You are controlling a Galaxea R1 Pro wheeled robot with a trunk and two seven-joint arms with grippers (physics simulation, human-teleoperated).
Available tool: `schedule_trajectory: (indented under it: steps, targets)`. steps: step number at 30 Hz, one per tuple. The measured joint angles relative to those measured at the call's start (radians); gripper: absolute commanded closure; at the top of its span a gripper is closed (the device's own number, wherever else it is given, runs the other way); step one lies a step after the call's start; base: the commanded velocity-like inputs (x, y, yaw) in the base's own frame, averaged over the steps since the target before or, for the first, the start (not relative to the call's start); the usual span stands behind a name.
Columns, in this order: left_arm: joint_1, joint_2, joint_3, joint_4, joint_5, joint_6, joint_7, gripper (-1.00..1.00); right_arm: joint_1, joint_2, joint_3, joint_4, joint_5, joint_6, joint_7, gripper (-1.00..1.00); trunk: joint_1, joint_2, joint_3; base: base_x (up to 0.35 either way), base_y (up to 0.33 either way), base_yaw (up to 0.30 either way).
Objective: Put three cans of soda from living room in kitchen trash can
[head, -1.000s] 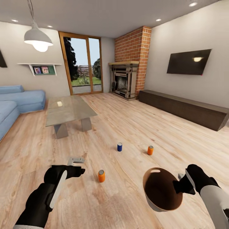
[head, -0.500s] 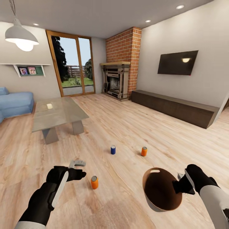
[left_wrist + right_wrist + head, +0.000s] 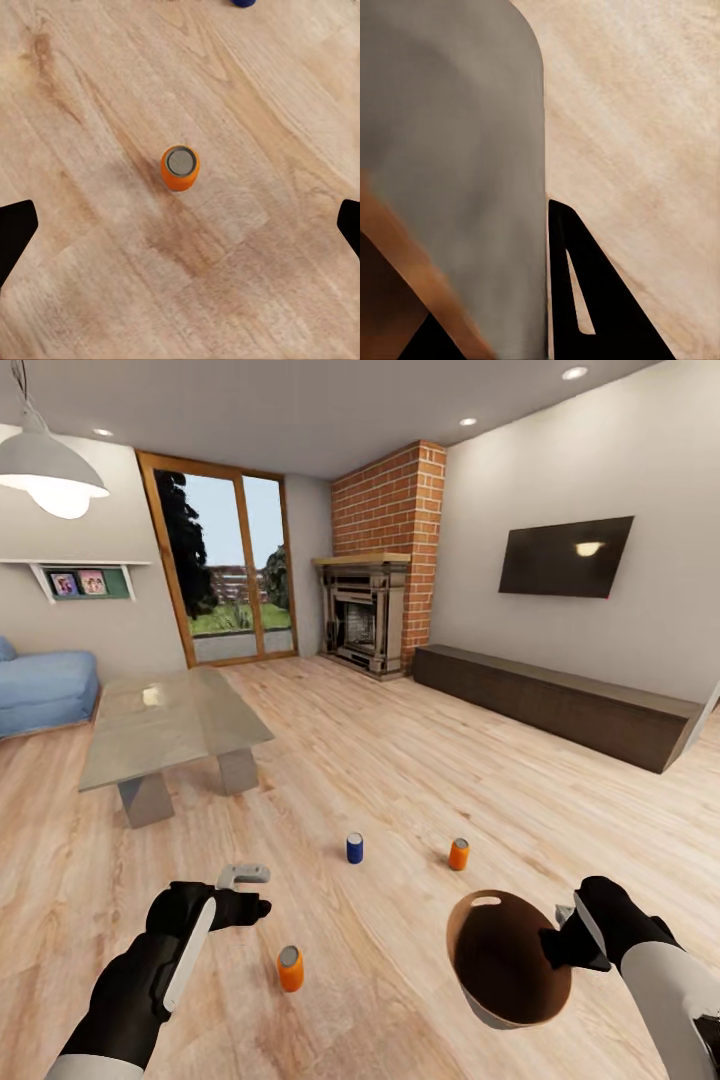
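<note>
- Change since a second ago: we note the whole head view has shifted, with sofa, coffee table and fireplace all sliding across the frame together, so we read this as camera and base motion, not movement of the cans.
- Nearest orange can [image 3: 290, 968] now sits lower in the head view and closer to the left gripper [image 3: 243, 876]; in the left wrist view it stands upright on the wooden floor [image 3: 400, 780], roughly centred between the two fingertips [image 3: 16, 225].
- Left gripper: fingers spread apart, holding nothing, above the floor and clear of the can.
- Right gripper [image 3: 562, 938]: clamped on the rim of the trash can [image 3: 500, 965], which is carried tilted, brown interior facing the camera and with no can inside it.
- Blue can [image 3: 354, 847] and second orange can [image 3: 458, 853] stand upright on the floor further ahead, well apart from each other.
- Judgement: we take the approach as lining up a first pick; no can is binned yet.
- Room for moving: open floor surrounds all three cans. The coffee table [image 3: 165, 725] lies ahead on the left, the long cabinet [image 3: 560, 700] along the right wall, both well clear.
- Risk: a closing finger could tip the nearest can.
</note>
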Motion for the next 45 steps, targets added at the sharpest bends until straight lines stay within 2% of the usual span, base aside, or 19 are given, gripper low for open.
schedule_trajectory:
  steps: [2, 3, 5, 6, 11, 15, 17, 22, 24, 26, 28, 30, 31, 33, 34, 37, 39, 45]
  targets:
    - [0.000, 0.000, 0.000, 0.000, 0.000, 0.000, 0.000, -1.00, 0.000, 0.025, 0.003, 0.001, 0.022, -0.002, -0.002, 1.00, 0.000, 0.000, 0.000, 0.088, 0.000, 0.000]
    - [0.000, 0.000, 0.000, 0.000, 0.000, 0.000, 0.000, -1.00, 0.000, 0.038, 0.003, 0.001, 0.019, -0.002, -0.002, 1.00, 0.000, 0.000, 0.000, 0.055, 0.000, 0.000]
    - [0.000, 0.000, 0.000, 0.000, 0.000, 0.000, 0.000, -1.00, -0.001, 0.052, 0.000, 0.001, -0.018, 0.002, 0.000, 1.00, 0.000, 0.000, 0.000, 0.036, 0.000, 0.000]
    - [0.000, 0.000, 0.000, 0.000, 0.000, 0.000, 0.000, -1.00, -0.003, 0.063, 0.001, 0.001, -0.013, 0.002, 0.000, 1.00, 0.000, 0.000, 0.000, 0.023, 0.000, 0.000]
    - [0.000, 0.000, 0.000, 0.000, 0.000, 0.000, 0.000, -1.00, -0.012, 0.078, 0.003, 0.000, 0.020, -0.002, -0.004, 1.00, 0.000, 0.000, 0.000, 0.010, 0.000, 0.000]
    - [0.000, 0.000, 0.000, 0.001, 0.000, 0.000, 0.000, -1.00, -0.075, 0.080, 0.003, 0.016, 0.012, -0.001, -0.005, 1.00, 0.000, 0.000, 0.000, 0.091, 0.000, 0.000]
    - [0.000, -0.001, 0.000, 0.008, 0.000, 0.000, 0.000, -1.00, -0.110, 0.079, 0.001, 0.032, 0.001, 0.000, -0.004, 1.00, 0.000, 0.000, 0.000, 0.206, 0.000, 0.000]
    - [-0.004, -0.011, 0.000, 0.037, 0.000, 0.000, 0.001, -1.00, -0.251, 0.070, 0.006, 0.172, 0.010, -0.001, -0.004, 1.00, 0.000, 0.000, 0.000, 0.152, 0.000, 0.000]
    - [-0.008, -0.017, 0.000, 0.052, 0.000, 0.000, 0.002, -1.00, -0.332, 0.066, 0.031, 0.256, 0.011, 0.000, -0.003, 1.00, 0.000, 0.000, 0.000, 0.048, 0.000, 0.000]
    - [-0.009, -0.019, 0.000, 0.057, 0.000, 0.000, 0.002, -1.00, -0.370, 0.062, 0.030, 0.278, 0.003, 0.000, -0.003, 1.00, 0.000, 0.000, 0.000, 0.028, 0.000, 0.000]
    - [-0.010, -0.021, 0.000, 0.063, 0.000, 0.000, 0.002, -1.00, -0.444, 0.043, 0.083, 0.358, -0.016, 0.002, -0.001, 1.00, 0.000, 0.000, 0.000, 0.010, 0.000, 0.000]
    - [-0.010, -0.023, 0.000, 0.064, 0.000, 0.000, 0.002, -1.00, -0.485, 0.032, 0.113, 0.356, 0.029, -0.003, -0.005, 1.00, 0.000, 0.000, 0.000, 0.005, 0.000, 0.000]
    - [-0.010, -0.027, 0.001, 0.064, 0.001, 0.000, 0.003, -1.00, -0.535, 0.017, 0.155, 0.418, 0.015, 0.002, -0.001, 1.00, 0.000, 0.000, 0.000, 0.003, 0.000, 0.000]
    - [-0.010, -0.035, 0.001, 0.064, 0.001, 0.000, 0.004, -1.00, -0.587, 0.002, 0.194, 0.435, 0.026, -0.002, -0.005, 1.00, 0.000, 0.000, 0.000, 0.002, 0.000, 0.000]
    - [-0.011, -0.038, 0.000, 0.064, 0.001, 0.000, 0.004, -1.00, -0.605, -0.002, 0.200, 0.433, 0.037, -0.004, -0.005, 1.00, 0.000, 0.000, 0.000, 0.001, 0.000, 0.000]
    - [-0.011, -0.047, 0.000, 0.064, 0.000, 0.000, 0.005, -1.00, -0.646, -0.009, 0.216, 0.459, 0.003, 0.001, -0.003, 1.00, 0.000, 0.000, 0.000, 0.000, 0.000, 0.000]
    - [-0.011, -0.049, 0.000, 0.064, 0.000, 0.000, 0.006, -1.00, -0.663, -0.012, 0.217, 0.463, -0.004, 0.001, -0.002, 1.00, 0.000, 0.000, 0.000, 0.000, 0.000, 0.000]
    - [-0.011, -0.052, 0.000, 0.064, 0.000, 0.000, 0.007, -1.00, -0.678, -0.017, 0.255, 0.467, 0.019, -0.001, -0.004, 1.00, 0.000, 0.000, 0.000, 0.000, 0.000, 0.000]
